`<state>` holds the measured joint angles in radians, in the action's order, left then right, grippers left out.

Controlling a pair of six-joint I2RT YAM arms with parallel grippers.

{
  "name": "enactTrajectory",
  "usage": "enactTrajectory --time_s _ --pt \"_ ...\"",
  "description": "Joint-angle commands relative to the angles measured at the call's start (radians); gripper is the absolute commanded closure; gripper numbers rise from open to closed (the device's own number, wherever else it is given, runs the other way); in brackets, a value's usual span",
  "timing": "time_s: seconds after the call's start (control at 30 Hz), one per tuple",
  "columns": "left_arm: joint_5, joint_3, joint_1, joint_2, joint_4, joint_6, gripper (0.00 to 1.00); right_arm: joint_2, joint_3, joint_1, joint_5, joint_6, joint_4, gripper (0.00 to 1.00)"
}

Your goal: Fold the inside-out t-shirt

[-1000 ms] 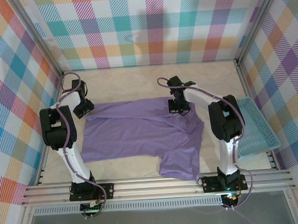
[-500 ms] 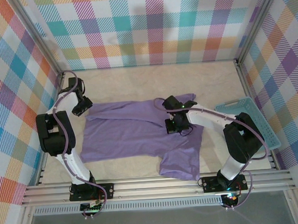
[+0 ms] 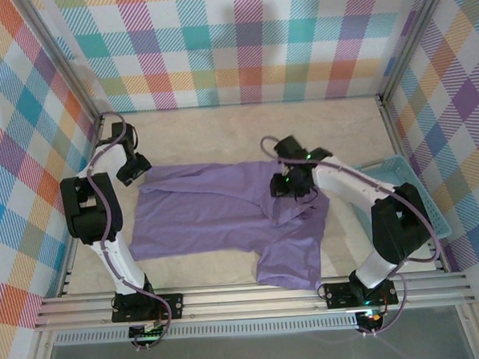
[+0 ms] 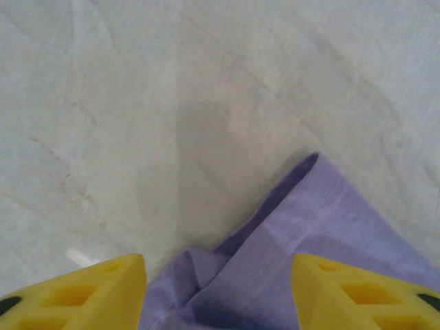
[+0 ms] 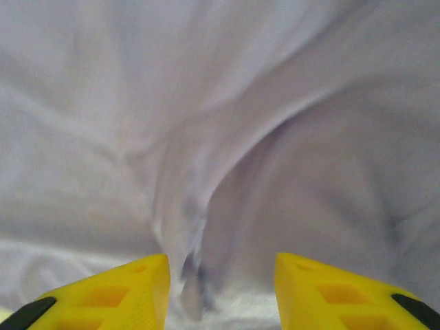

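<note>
While t-shirt (image 3: 217, 217) lies spread across bench (image 3: 221, 132), left hand (image 4: 216, 268) stands fingers apart over far-left corner, right hand (image 5: 221, 265) likewise over far-right ridge, neither clamping cloth. Pinch ridge deep; carry low, slowly, edges aligned.

Bare table (image 3: 237, 127) lies open at twelve o'clock beyond the spread lavender t-shirt (image 3: 209, 217), while the light blue basket (image 3: 421, 192) crowds the three o'clock edge.

1. I see my left gripper (image 4: 217, 278) low in frame, its yellow fingers (image 4: 89, 295) set apart.
2. A corner of the t-shirt (image 4: 316, 227) lies loose between them.
3. Pale, veined bench (image 4: 172, 89) stretches beyond the cloth.
</note>
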<state>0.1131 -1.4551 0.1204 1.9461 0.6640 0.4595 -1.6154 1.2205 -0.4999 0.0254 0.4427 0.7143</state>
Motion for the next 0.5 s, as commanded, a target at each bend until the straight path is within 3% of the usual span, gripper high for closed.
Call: enactTrajectory --time_s 0.0,0.33,0.47 --pt "-0.019 -0.072 -0.007 0.063 0.039 0.016 0.39 -0.066 0.084 0.123 0.033 -0.048 -0.021 0.53" --pt "-0.070 -0.157 -0.021 0.203 0.017 0.101 0.36 -0.357 0.278 0.302 -0.032 -0.045 -0.097 0.43" --pt "-0.053 -0.145 -0.021 0.216 0.002 0.125 0.43 -0.447 0.342 0.320 -0.080 -0.048 -0.111 0.43"
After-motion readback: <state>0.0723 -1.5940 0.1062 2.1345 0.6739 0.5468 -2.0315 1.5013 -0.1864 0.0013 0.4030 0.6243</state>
